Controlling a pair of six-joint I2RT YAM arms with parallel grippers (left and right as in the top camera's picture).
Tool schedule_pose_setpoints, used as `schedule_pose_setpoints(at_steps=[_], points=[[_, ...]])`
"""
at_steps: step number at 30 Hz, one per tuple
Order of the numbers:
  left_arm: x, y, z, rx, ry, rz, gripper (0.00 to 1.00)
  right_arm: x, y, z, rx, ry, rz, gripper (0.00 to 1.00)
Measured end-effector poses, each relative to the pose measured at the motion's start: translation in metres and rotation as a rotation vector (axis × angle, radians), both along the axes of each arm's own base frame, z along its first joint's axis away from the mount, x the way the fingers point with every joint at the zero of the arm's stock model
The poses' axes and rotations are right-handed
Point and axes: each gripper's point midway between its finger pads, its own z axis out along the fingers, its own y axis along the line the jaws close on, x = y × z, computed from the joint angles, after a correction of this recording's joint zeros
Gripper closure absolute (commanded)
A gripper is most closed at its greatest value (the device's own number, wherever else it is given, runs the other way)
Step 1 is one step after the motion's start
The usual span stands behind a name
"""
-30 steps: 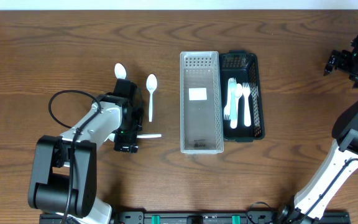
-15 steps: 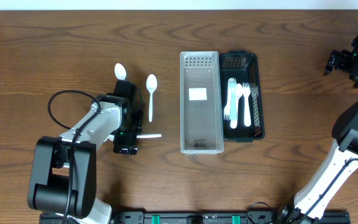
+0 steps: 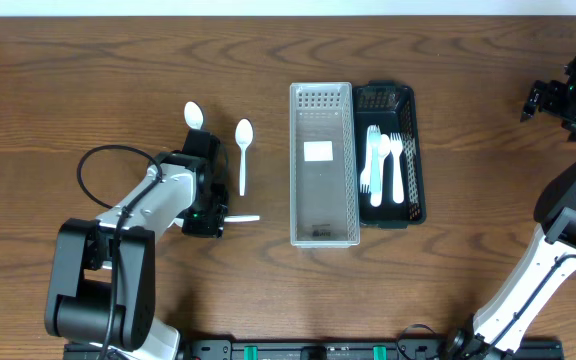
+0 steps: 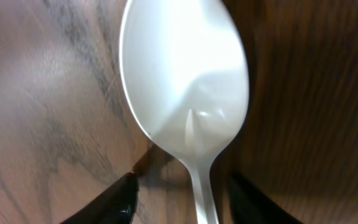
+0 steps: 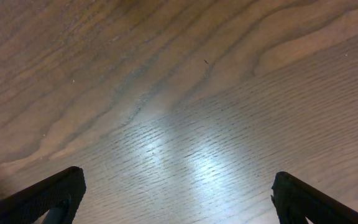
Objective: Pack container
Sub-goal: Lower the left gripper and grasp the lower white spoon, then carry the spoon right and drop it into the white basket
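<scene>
The left gripper (image 3: 206, 220) is hanging low over the table (image 3: 88, 70), with its two dark, rounded fingers (image 4: 114, 205) standing apart on either side of a spoon (image 4: 185, 81). In the left wrist view a sliver of wood is showing between each finger and the thin handle, so the jaws are bracketing the spoon without touching it. The table under the gripper is dark brown wood with long wavy grain and a soft sheen.

Well off to this gripper's right, by the table's edge, the right gripper (image 5: 179, 199) is hovering over bare wood with its jaws spread wide.

Nearer on that same side, a clear container (image 3: 294, 120) is lying. It is a long rectangular bin of translucent plastic with a perforated far end and a white label on its floor. Set against its farther wall, a shorter black basket (image 3: 416, 140) with lattice sides is holding white plastic cutlery (image 3: 384, 170), including forks.

The spoon is smooth, glossy white plastic with an oval bowl. Its handle (image 3: 243, 218) is poking out of the gripper toward the clear container. Between gripper and container a loose spoon (image 3: 244, 150) is lying with its bowl pointing away from the robot. Just ahead of the gripper, the bowl of a half-hidden spoon (image 3: 193, 115) is peeking out from under the arm.
</scene>
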Motion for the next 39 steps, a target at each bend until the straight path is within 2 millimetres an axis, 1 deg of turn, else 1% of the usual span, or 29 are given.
schedule_pose_setpoints(at_steps=[8, 10, 13, 15, 19, 21, 22, 23, 24, 26, 32, 39], points=[[-0.0012, 0.0004, -0.0003, 0.001, 0.004, -0.002, 0.66, 0.0, 0.0, 0.0, 0.0, 0.0, 0.0, 0.01], [-0.001, 0.0003, -0.0003, 0.001, 0.003, -0.002, 0.69, 0.0, 0.0, 0.0, 0.0, 0.0, 0.0, 0.01], [0.0, 0.0002, -0.0003, 0.001, -0.001, 0.0, 0.78, 0.0, 0.0, 0.0, 0.0, 0.0, 0.0, 0.01], [-0.0002, 0.0006, -0.0005, 0.003, -0.001, -0.001, 0.79, 0.0, 0.0, 0.0, 0.0, 0.0, 0.0, 0.01], [-0.0002, 0.0007, -0.0005, 0.004, -0.001, -0.003, 0.79, 0.0, 0.0, 0.0, 0.0, 0.0, 0.0, 0.01], [-0.0002, 0.0007, -0.0005, 0.003, -0.001, -0.007, 0.81, 0.0, 0.0, 0.0, 0.0, 0.0, 0.0, 0.01], [-0.0001, 0.0008, -0.0005, 0.004, -0.002, -0.013, 0.87, 0.0, 0.0, 0.0, 0.0, 0.0, 0.0, 0.01], [-0.0001, 0.0009, -0.0005, 0.004, -0.003, -0.018, 0.89, 0.0, 0.0, 0.0, 0.0, 0.0, 0.0, 0.01], [-0.0002, 0.0013, -0.0006, 0.006, -0.003, -0.021, 0.9, 0.0, 0.0, 0.0, 0.0, 0.0, 0.0, 0.01], [-0.0006, 0.0016, -0.0008, 0.007, -0.002, -0.028, 0.94, 0.0, 0.0, 0.0, 0.0, 0.0, 0.0, 0.01], [-0.0005, 0.0025, -0.0008, 0.011, -0.005, -0.059, 0.94, 0.0, 0.0, 0.0, 0.0, 0.0, 0.0, 0.01], [0.001, 0.0077, 0.0002, 0.036, -0.02, -0.196, 0.94, 0.0, 0.0, 0.0, 0.0, 0.0, 0.0, 0.01]])
